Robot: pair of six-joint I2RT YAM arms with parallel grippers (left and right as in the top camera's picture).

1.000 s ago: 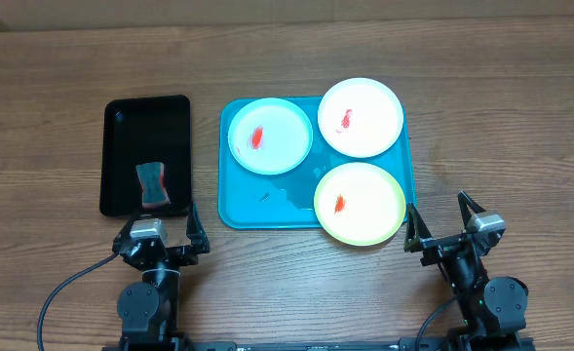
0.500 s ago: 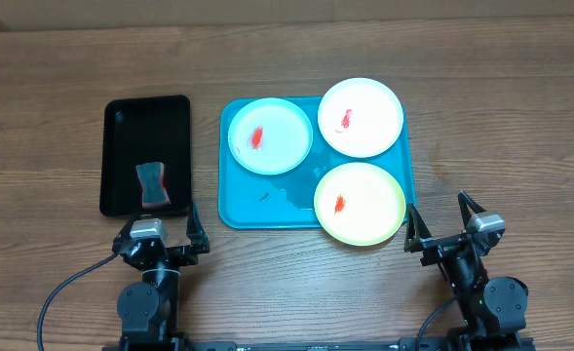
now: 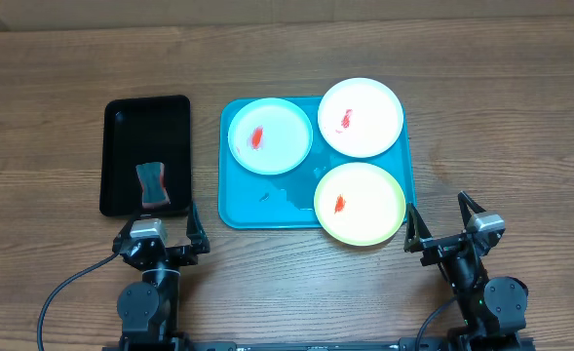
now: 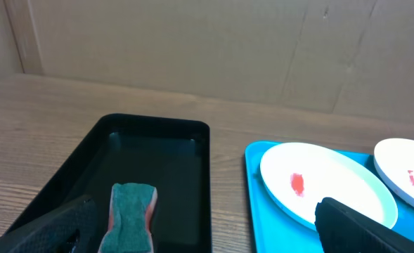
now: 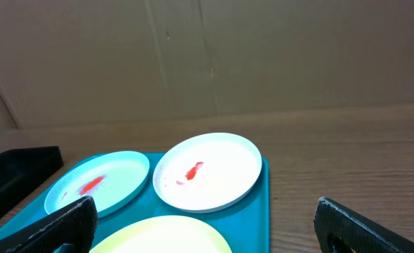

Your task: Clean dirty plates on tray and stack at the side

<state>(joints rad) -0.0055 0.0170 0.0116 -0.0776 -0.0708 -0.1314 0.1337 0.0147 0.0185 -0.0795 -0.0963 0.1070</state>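
Turquoise-blue plastic makes up the large rectangular tray lying mid-table in the overhead view. It carries all three round shallow plastic plates: the pale blue plate at its far left, the white plate at its far right and the pale yellow-green plate at its near right, each with a red smear. Left of it and apart sits a smaller black rectangular tray with a green-and-pink sponge at its near end. The left gripper and the right gripper sit by the near table edge, each with its fingers spread wide and holding nothing. From the left wrist, the dark fingers fill the lower corners, with the sponge in the black tray close ahead and the pale blue plate to the right. From the right wrist, the parted fingers flank the pale yellow-green plate, with the white and pale blue plates beyond it.
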